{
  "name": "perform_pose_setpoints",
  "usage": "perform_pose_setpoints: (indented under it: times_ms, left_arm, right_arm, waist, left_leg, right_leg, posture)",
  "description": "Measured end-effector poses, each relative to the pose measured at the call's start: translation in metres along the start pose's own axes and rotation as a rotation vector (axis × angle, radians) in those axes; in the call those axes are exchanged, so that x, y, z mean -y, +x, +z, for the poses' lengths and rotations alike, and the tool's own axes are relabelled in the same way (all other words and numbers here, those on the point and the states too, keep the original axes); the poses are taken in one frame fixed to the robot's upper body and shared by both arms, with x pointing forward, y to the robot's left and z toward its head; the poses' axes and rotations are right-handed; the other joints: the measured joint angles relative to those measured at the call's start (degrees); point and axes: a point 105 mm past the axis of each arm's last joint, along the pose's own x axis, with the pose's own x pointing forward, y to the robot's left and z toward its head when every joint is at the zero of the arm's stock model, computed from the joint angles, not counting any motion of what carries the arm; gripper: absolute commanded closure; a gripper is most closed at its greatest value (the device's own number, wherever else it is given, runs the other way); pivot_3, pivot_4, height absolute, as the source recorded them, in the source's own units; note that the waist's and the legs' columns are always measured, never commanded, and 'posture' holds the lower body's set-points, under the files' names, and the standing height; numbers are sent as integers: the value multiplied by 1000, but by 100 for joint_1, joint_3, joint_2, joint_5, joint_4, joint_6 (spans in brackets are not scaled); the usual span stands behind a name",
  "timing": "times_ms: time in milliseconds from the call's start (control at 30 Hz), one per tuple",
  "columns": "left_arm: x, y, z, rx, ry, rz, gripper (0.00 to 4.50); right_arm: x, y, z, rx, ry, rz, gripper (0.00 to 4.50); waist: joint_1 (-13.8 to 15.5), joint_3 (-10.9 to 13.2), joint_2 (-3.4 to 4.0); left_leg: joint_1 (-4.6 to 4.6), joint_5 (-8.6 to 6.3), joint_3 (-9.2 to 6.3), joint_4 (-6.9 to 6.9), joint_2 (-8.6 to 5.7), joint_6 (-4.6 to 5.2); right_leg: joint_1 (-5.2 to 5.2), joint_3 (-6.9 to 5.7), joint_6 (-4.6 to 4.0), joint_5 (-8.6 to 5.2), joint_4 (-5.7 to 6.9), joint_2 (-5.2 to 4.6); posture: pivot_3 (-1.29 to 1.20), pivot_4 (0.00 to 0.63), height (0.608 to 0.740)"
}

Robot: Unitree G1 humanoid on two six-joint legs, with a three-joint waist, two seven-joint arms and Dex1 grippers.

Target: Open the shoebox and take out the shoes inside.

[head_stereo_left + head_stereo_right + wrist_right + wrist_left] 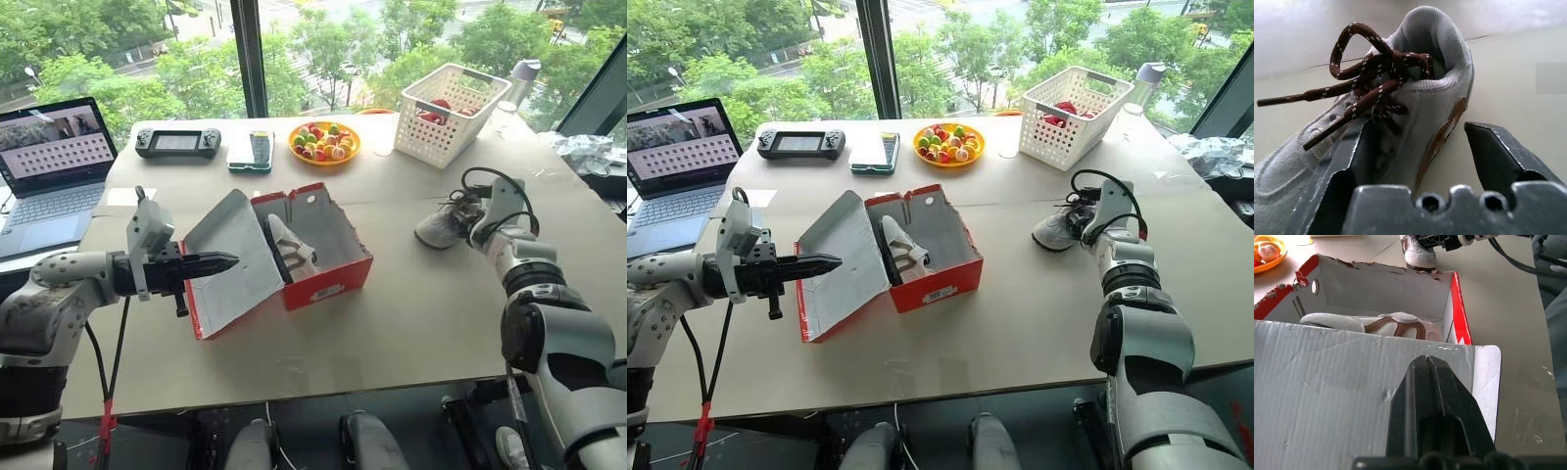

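Right fingers [1484, 156] spread around grey shoe [1400, 122], shoebox [323, 259] label unreadable

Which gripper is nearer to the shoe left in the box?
Left. The left gripper hangs shut over the open lid, right beside the shoe in the box. The right gripper is far across the table, open around the other shoe.
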Motion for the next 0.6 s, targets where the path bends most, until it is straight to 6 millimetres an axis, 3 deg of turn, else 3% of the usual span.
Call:
perform_pose_setpoints:
  times_ms: [167,233,333,467,533,600]
  left_arm:
    - [0,1,0,5,-3,-3,4500]
    - [0,1,-1,4,-3,-4,4500]
    - [0,1,-1,4,-3,-4,4500]
    - [0,1,0,4,-2,-4,4500]
    - [0,1,0,4,-1,-4,4500]
    - [0,1,0,5,0,-4,4500]
  right_arm:
    - [3,-3,17,40,-128,3,38]
    - [9,-9,40,106,-149,-3,38]
    - [5,-30,96,262,-159,50,38]
    - [-53,-84,168,443,-111,326,38]
    - [-93,-108,186,462,-57,490,38]
    - [-134,-127,189,423,-30,641,38]
  waist:
    - [-8,1,0]
    - [1,6,7]
    - [-8,8,9]
    - [-25,8,10]
    - [-17,7,10]
    - [3,7,10]
  left_leg:
    - [0,0,0,0,0,0]
    - [-2,0,0,0,0,0]
    - [-1,0,-6,0,5,0]
    - [9,0,-23,-1,16,0]
    - [16,0,-21,1,16,0]
    - [21,0,-17,3,14,-1]
  right_leg:
    - [-3,4,-2,1,2,0]
    - [-6,6,-1,1,2,-1]
    - [-9,8,1,0,5,2]
    - [-10,12,0,0,17,11]
    - [-6,11,-2,0,26,11]
    - [-2,8,-4,0,28,9]
  posture:
    - [0,150,733]
    - [0,150,733]
    - [0,150,733]
    - [0,150,733]
    - [0,150,733]
    - [0,150,733]
